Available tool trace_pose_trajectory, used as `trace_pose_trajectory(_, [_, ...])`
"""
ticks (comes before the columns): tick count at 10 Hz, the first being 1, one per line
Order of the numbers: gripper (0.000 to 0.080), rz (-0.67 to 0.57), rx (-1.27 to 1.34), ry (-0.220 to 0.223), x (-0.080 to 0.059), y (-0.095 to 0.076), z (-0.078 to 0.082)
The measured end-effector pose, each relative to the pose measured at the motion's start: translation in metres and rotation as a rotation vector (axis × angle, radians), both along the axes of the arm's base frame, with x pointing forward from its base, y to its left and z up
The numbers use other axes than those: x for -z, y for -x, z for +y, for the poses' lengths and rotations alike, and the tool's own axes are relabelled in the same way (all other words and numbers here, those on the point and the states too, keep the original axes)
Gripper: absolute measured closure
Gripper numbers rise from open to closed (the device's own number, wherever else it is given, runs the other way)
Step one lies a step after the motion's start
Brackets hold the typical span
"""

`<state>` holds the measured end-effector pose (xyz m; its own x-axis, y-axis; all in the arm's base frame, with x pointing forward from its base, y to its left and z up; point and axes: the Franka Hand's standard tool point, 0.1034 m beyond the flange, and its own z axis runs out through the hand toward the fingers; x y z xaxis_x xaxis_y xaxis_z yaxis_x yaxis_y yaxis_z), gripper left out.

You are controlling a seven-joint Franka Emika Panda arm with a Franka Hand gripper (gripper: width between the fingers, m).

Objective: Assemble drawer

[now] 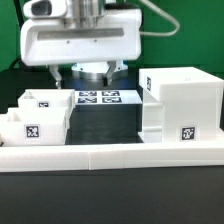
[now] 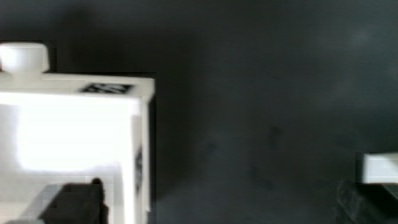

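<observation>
The drawer's large white housing (image 1: 180, 100) stands at the exterior view's right, with a tag on its front. Two small white trays (image 1: 38, 115) sit at the exterior view's left, each with a tag facing front. My gripper (image 1: 90, 74) hangs above the back of the table between them, open and empty, over the tagged strip. In the wrist view one tray (image 2: 71, 135) with a round knob (image 2: 22, 57) and a tag (image 2: 111, 88) lies beside one fingertip (image 2: 80, 205). The gripper (image 2: 222, 208) is spread wide over bare black table. A white corner (image 2: 382, 165) shows by the other finger.
The marker board (image 1: 100, 98) lies flat on the black table behind the parts. A long low white rail (image 1: 110, 152) runs along the front edge. Black table surface (image 1: 105, 122) lies between the trays and the housing.
</observation>
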<state>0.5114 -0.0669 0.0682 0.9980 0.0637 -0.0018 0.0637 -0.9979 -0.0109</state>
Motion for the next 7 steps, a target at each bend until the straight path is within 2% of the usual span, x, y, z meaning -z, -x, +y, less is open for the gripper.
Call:
trace_pose_trajectory(1, [0.0151,0.003,-0.005,0.006,0.0086,0.0009,-0.0053])
trace_pose_trajectory(3, [0.0151,0.011,-0.033,0.008,0.0156,0.0006,-0.0116])
trace_pose_trajectory(7, [0.0151,0.011,-0.044,0.008,0.0159,0.0003,-0.0117])
